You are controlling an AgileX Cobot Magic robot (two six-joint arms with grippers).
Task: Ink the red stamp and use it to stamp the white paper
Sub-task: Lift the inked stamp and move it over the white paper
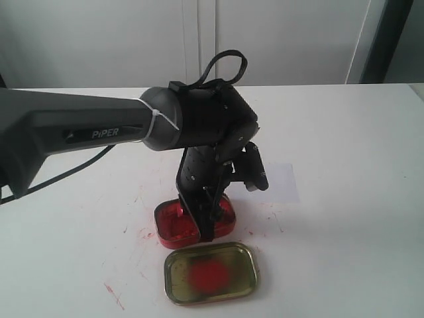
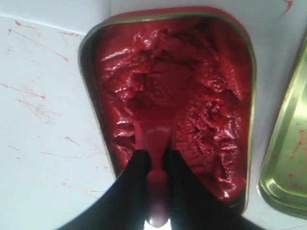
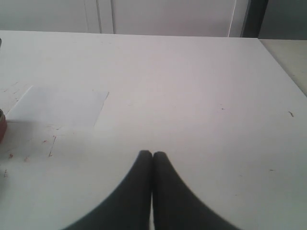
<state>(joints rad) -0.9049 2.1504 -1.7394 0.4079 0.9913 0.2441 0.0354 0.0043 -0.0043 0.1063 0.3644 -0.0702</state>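
Left arm [image 1: 86,129] reaches in over the table [image 1: 344,126], wrist bent straight down. The left gripper [image 2: 156,155] is clenched on the stamp [image 2: 154,136]: the narrow handle is pinched between both black fingers [image 2: 132,184], and the wider base pokes out past the tips. That base is down in the ink [image 2: 201,81], touching the lumpy red paste directly under the gripper. The tin [image 1: 162,222] sits right beneath the tool, its walls ringing the fingertips. Red scratches mark the tabletop around it.

Just beside the gripper, on the camera's side in the exterior view, lies the gold lid [image 1: 173,281], open side up, with a red smear in the middle. It is almost touching the tin; whether the two meet, I cannot tell.

Moving right: the paper [image 1: 281,180] lies flat just beyond the left gripper and to its right, near it but apart from the stamp, one edge hidden behind the wrist.

Over to the right gripper [image 3: 152,155]: pressed together, fingertips touching, nothing between them. It hangs over bare table, with the paper out ahead of its tips and off to one side, well apart.
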